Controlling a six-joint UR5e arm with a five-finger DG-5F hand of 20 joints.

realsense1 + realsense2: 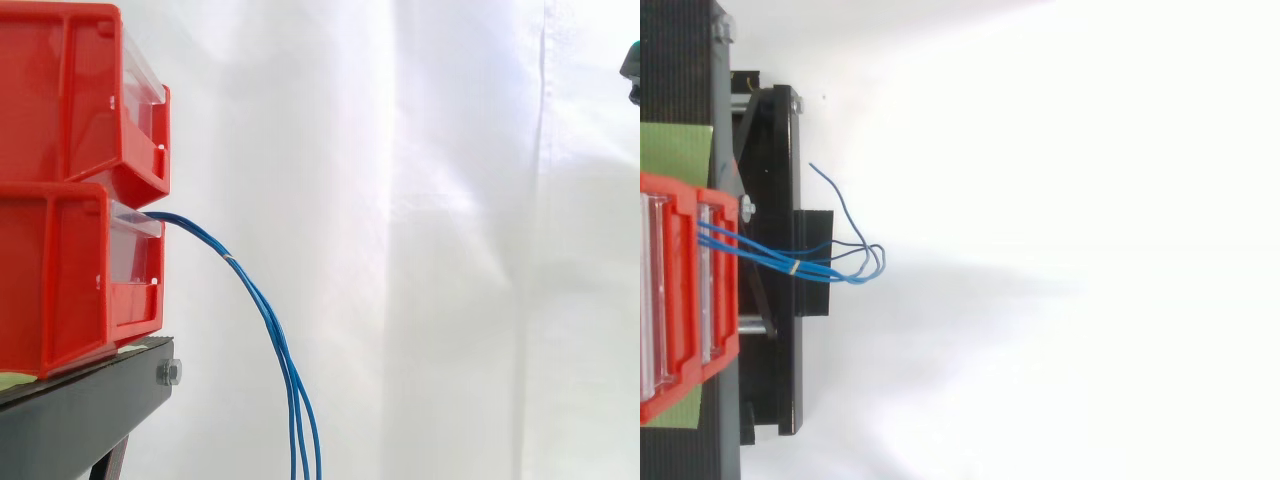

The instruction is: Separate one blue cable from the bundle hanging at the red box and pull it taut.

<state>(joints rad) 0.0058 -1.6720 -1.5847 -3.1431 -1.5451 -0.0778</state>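
Two red bins (62, 180) sit stacked on a black stand (80, 405) at the left of the side view. The bundle of blue cables (266, 308) leaves the lower bin's front and arcs down to the bottom edge. A pale tie (795, 267) binds it near the bin. A dark sliver of the hand (632, 68) shows at the upper right edge, well apart from the cables. I cannot tell whether it is released or clenched.

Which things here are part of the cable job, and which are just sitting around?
Job: blue cables, lower red bin, hand at the right edge.
Idle: upper red bin, black stand, green sheet, curtain.
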